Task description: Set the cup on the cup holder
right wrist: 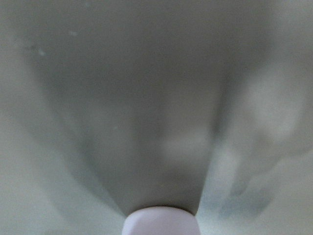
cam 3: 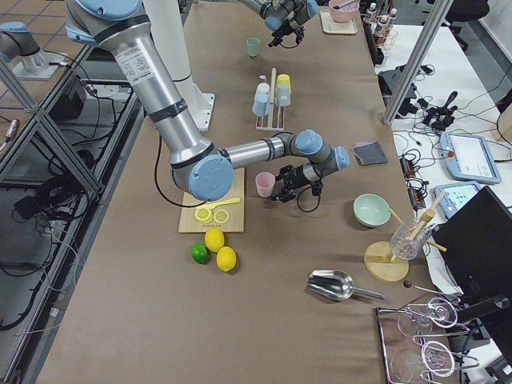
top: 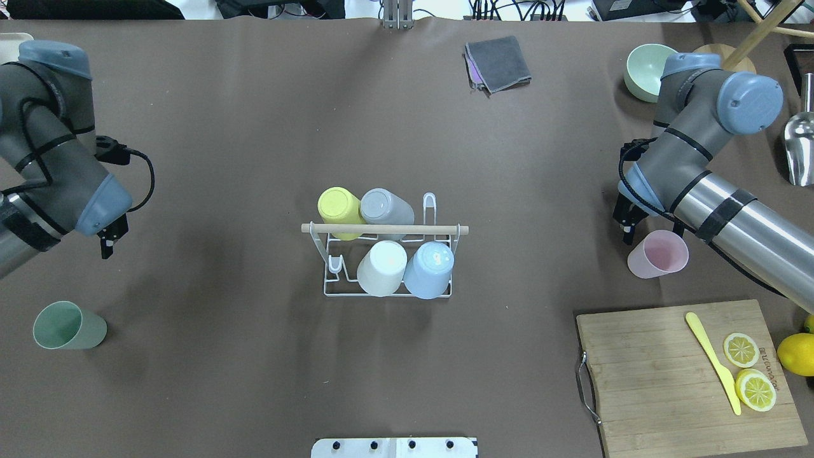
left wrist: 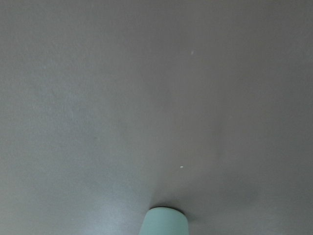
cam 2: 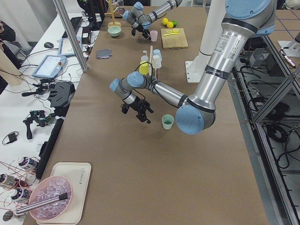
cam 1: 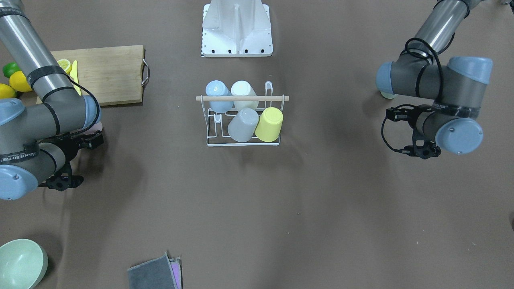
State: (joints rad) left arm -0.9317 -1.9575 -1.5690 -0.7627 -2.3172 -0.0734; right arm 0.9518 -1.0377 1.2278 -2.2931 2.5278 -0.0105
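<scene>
Centrally on the brown tabletop (top: 254,127) stands the cup holder (top: 385,229), a white wire rack with a pale wooden rod across its top. Four cups sit upside down and tilted on its prongs. A yellow cup (top: 335,207) is at the far left and a grey cup (top: 381,207) is just beside it in the far row. A white cup (top: 383,267) is in the middle of the near row, with a blue cup (top: 431,268) at its right end. The far right prong and the near left prong are bare.

Two cups stand upright on the tabletop, well apart from the rack. A pink cup (top: 658,254) is on the right and a green cup (top: 67,326) is at the near left.

The right tool (top: 625,228) points down just beside the pink cup, on its far left side. Whether it touches the cup cannot be told. It grips nothing that shows, and its jaws are wide open. The right wrist view shows only the cup's pale rim at its bottom edge.

The left tool (top: 107,245) hangs over bare tabletop, farther out than the green cup and apart from it. It carries nothing visible, and its jaws are wide open too.

At the near right lies a bamboo cutting board (top: 648,369) carrying a yellow knife (top: 712,359) and lemon slices (top: 741,350). At the far side are a folded grey cloth (top: 499,63) and a mint bowl (top: 642,73).
</scene>
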